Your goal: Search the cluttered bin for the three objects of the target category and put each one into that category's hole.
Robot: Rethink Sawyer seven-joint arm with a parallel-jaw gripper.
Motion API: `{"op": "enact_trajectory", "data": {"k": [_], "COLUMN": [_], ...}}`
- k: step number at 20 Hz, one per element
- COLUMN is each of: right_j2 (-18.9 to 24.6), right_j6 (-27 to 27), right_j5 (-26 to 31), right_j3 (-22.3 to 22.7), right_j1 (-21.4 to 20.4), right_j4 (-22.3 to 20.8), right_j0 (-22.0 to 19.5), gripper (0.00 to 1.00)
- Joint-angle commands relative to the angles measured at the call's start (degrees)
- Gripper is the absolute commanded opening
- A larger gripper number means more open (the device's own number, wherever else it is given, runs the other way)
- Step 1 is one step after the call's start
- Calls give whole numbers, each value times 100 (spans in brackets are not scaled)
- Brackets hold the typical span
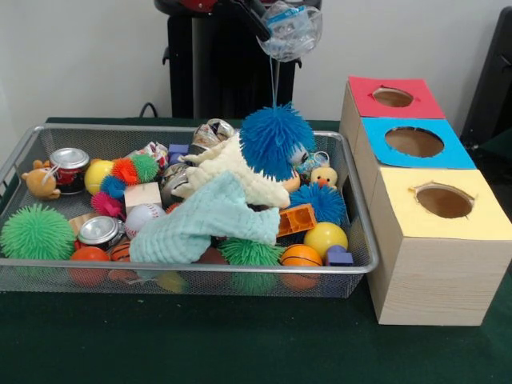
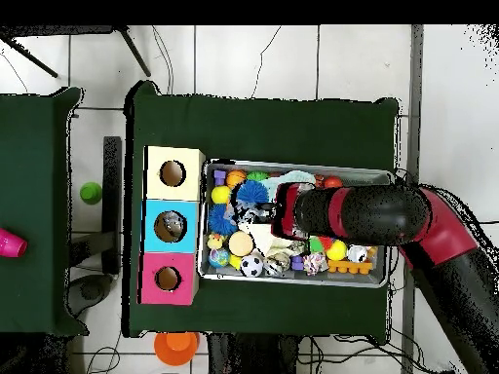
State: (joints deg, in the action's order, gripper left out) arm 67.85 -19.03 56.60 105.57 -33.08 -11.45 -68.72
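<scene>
The bin is a silver wire-mesh basket full of toys; it also shows in the overhead view. My gripper is high above the bin's back right part, holding a clear crumpled plastic bottle. It is shut on the bottle, and a blue spiky ball on thin strands hangs well below it over the bin. In the overhead view the ball shows just beyond the arm's tip. The hole is the large round cutout in the blue-topped box, right of the bin; it also shows from above.
A red-topped box and a yellow-topped box flank the blue one. The bin holds a second blue spiky ball, a green spiky ball, a mint cloth, a cream cloth, cans and balls.
</scene>
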Motion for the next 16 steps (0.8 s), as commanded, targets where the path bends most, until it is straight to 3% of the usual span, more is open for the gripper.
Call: {"op": "enact_trajectory", "data": {"k": [1, 16], "right_j2": [-318, -548], "right_j6": [-677, -982], "right_j5": [-701, -1234], "right_j3": [397, 573], "right_j1": [169, 94], "right_j4": [-315, -332], "right_j0": [128, 394], "gripper": [0, 0]}}
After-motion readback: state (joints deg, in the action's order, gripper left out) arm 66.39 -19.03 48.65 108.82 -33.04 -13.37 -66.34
